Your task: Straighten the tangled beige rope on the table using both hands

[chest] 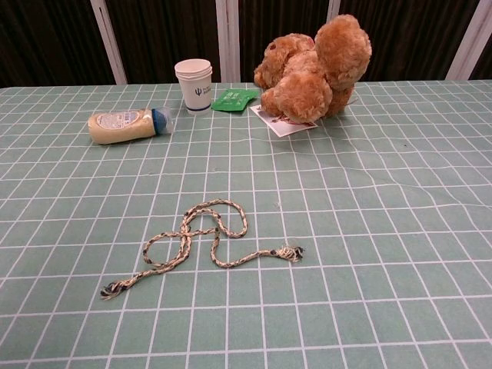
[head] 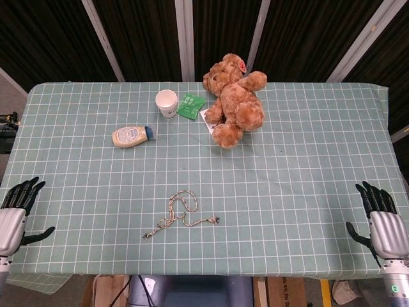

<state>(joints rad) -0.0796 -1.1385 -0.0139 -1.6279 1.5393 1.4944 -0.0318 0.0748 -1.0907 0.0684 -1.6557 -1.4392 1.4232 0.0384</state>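
Still looped — beige rope, robot hands apart.

The left hand is held at the table's near left corner, fingers spread and nothing gripped. The right hand is held likewise at the near right corner.
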